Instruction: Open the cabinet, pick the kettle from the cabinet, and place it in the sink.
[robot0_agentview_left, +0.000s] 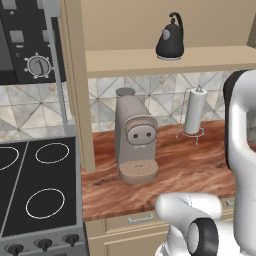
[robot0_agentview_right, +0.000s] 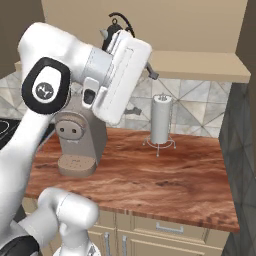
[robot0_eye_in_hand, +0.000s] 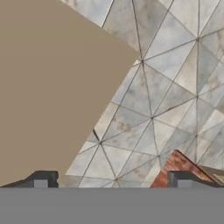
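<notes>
Standing on the tan shelf (robot0_agentview_left: 200, 59) of the open beige wooden cabinet (robot0_agentview_left: 75, 75), the glossy black dome-shaped kettle (robot0_agentview_left: 170, 42) is half hidden by the arm in the right base view; the gripper (robot0_eye_in_hand: 109, 180) spreads wide, empty, facing tiled wall.

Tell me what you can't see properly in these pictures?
- Glossy black dome-shaped kettle: right base view, body hidden behind the white arm; only handle and spout peek out.
- Tall taupe coffee machine: same view, top covered by the arm.
- Black stovetop with white rings: left base view, cut off by the left edge.
</notes>
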